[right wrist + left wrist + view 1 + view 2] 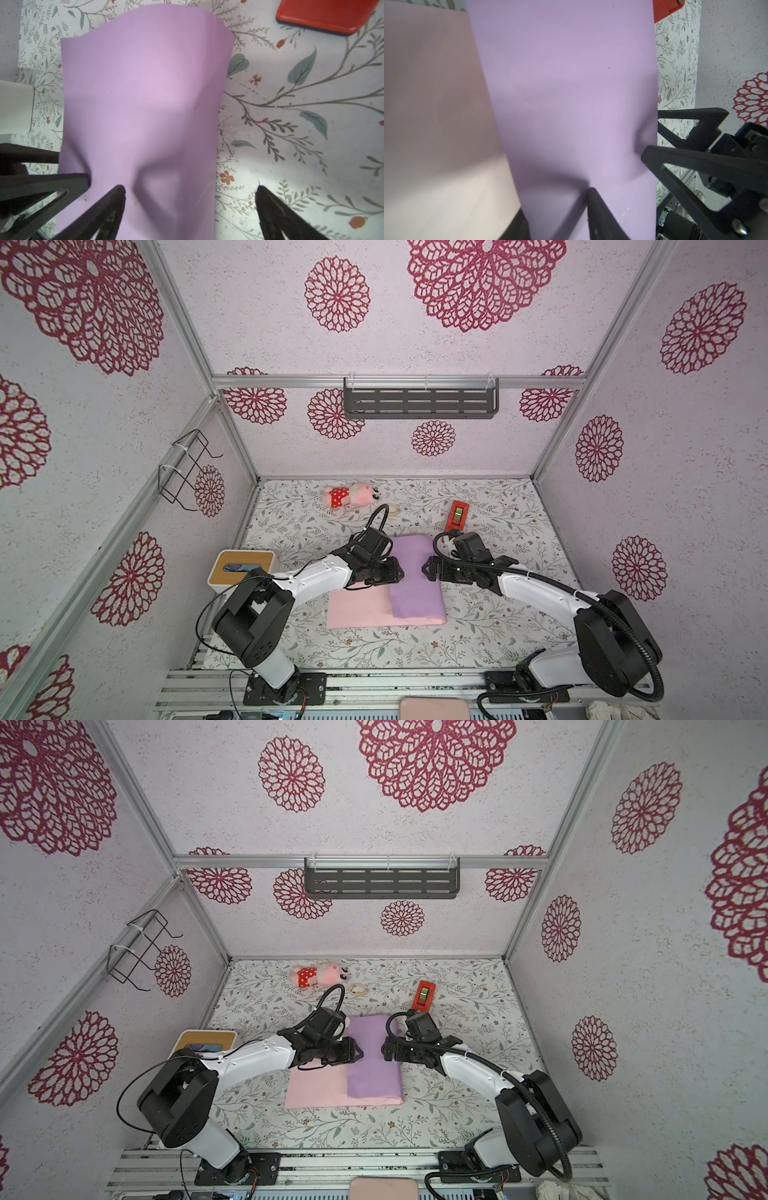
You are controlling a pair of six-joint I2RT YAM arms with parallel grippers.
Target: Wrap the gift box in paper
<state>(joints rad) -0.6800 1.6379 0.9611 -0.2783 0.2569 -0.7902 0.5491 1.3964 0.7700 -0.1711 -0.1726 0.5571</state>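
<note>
Left fingers (597, 209) of mine straddle the free edge of the paper (415, 585), one tip on top of the lilac flap and the other beneath it. Whether they have clenched on it I cannot tell. My right fingers (112, 205) are spread wide, one tip denting the lilac face, the other over the desk (498, 614). The paper lies mid-desk, lilac folded over pink. The gift box is out of sight. Lettering on the red tape dispenser (457, 515) behind is too small to read.
</note>
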